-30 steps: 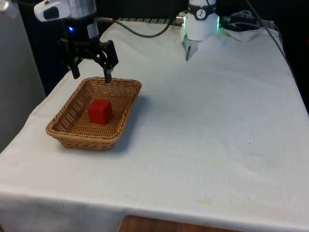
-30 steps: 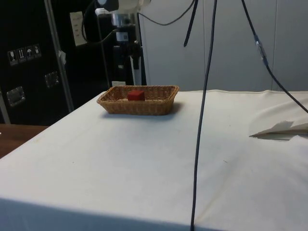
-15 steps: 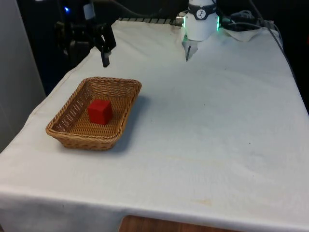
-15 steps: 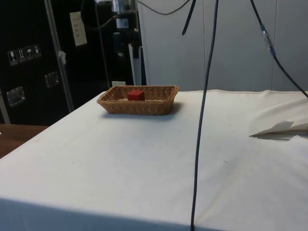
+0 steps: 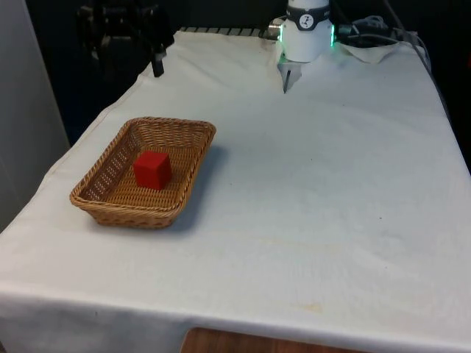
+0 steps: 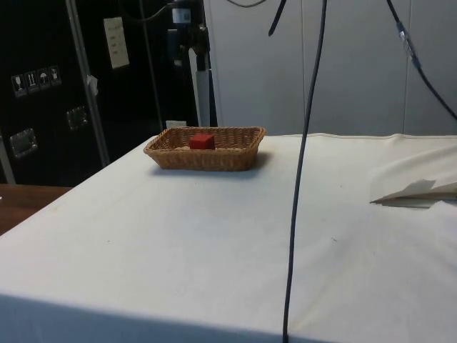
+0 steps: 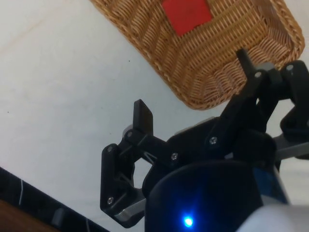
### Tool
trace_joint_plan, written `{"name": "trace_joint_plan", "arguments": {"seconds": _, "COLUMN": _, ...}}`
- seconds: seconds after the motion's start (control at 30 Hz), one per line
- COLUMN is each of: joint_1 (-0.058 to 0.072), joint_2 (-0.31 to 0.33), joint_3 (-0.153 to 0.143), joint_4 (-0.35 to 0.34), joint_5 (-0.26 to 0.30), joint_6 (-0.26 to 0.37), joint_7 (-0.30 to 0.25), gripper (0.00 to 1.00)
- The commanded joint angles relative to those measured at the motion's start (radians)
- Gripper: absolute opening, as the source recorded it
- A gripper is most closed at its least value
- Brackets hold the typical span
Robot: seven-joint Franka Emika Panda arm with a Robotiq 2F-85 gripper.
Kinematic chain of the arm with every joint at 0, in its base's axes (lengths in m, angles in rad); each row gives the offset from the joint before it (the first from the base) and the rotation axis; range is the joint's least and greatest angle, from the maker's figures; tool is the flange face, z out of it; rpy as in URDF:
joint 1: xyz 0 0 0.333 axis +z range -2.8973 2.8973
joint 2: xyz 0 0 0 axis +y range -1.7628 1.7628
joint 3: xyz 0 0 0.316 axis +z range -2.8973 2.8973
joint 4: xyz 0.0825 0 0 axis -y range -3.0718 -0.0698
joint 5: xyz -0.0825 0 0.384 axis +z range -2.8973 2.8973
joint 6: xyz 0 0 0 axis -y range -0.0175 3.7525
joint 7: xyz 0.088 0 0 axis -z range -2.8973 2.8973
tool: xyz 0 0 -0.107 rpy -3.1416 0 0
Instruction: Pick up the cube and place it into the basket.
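Observation:
The red cube (image 5: pixel 152 169) lies inside the wicker basket (image 5: pixel 193 163), on the table's side at the front view's left. In the side view the cube (image 6: pixel 202 141) shows just above the basket's (image 6: pixel 228 156) rim. My gripper (image 5: pixel 125 60) hangs high above the basket, open and holding nothing. It shows near the top of the side view, gripper (image 6: pixel 187 50). In the wrist view the two fingers (image 7: pixel 143 116) stand wide apart, with the basket (image 7: pixel 159 63) and cube (image 7: pixel 186 14) far beneath.
The arm's white base (image 5: pixel 305 33) stands at the table's far end. A black cable (image 6: pixel 303 179) hangs down in front of the side camera. Crumpled white cloth (image 6: pixel 418 191) lies at the side view's right. The table edge runs close beside the basket.
The open gripper has risen almost straight up above the basket. The cube has stayed in the basket.

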Motion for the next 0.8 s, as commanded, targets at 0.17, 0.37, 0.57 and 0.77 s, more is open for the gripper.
{"name": "trace_joint_plan", "arguments": {"seconds": 0.17, "joint_1": 0.013, "joint_2": -0.033, "joint_3": -0.007, "joint_4": 0.001, "joint_5": -0.019, "joint_6": -0.029, "joint_7": 0.007, "gripper": 1.0}}
{"name": "trace_joint_plan", "arguments": {"seconds": 0.37, "joint_1": 0.021, "joint_2": -0.054, "joint_3": -0.007, "joint_4": 0.0, "joint_5": -0.029, "joint_6": -0.042, "joint_7": 0.007, "gripper": 1.0}}
{"name": "trace_joint_plan", "arguments": {"seconds": 0.57, "joint_1": 0.036, "joint_2": -0.076, "joint_3": -0.006, "joint_4": -0.004, "joint_5": -0.04, "joint_6": -0.06, "joint_7": 0.007, "gripper": 1.0}}
{"name": "trace_joint_plan", "arguments": {"seconds": 0.77, "joint_1": 0.061, "joint_2": -0.1, "joint_3": -0.005, "joint_4": -0.013, "joint_5": -0.055, "joint_6": -0.084, "joint_7": 0.006, "gripper": 1.0}}
